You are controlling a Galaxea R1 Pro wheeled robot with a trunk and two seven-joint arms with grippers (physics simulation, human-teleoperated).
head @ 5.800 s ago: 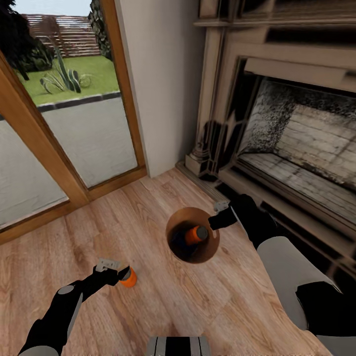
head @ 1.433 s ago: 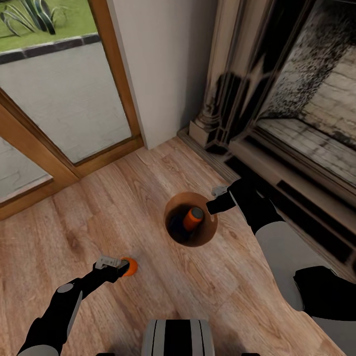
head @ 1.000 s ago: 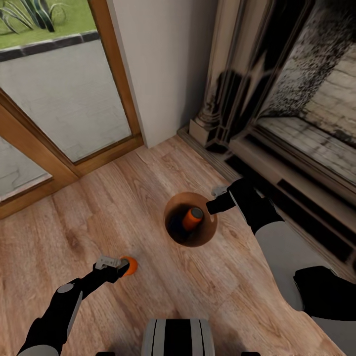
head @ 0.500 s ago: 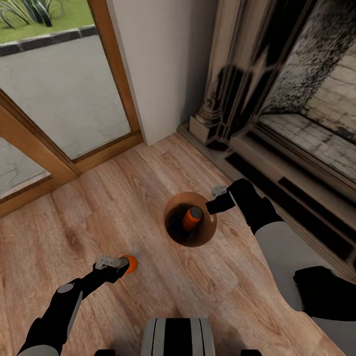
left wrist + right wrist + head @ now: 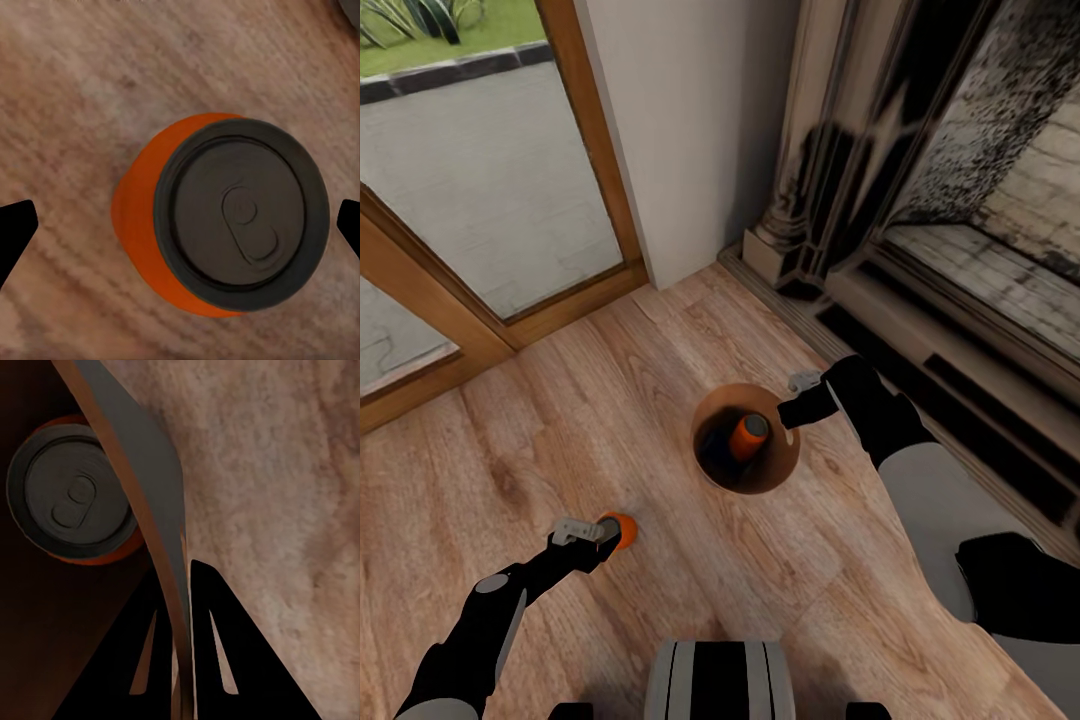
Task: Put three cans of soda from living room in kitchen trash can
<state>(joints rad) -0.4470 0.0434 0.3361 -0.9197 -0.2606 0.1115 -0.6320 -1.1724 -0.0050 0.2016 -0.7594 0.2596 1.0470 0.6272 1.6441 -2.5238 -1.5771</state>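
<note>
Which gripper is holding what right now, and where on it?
Right gripper is pinching the trash can by its rim wall. Left gripper straddles the orange can, fingers apart, not gripping.

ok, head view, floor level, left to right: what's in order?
left gripper → orange can on the floor → bin with an orange can inside → right gripper at its rim

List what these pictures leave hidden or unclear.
- Bin interior, head view: dark shadow beside the orange can hides whether another can lies there.
- Left claw, left wrist view: fingertips cut off at the edges, and the floor can sits apart from them.
- Right claw, right wrist view: fingers straddle the bin wall, contact unclear.
</note>
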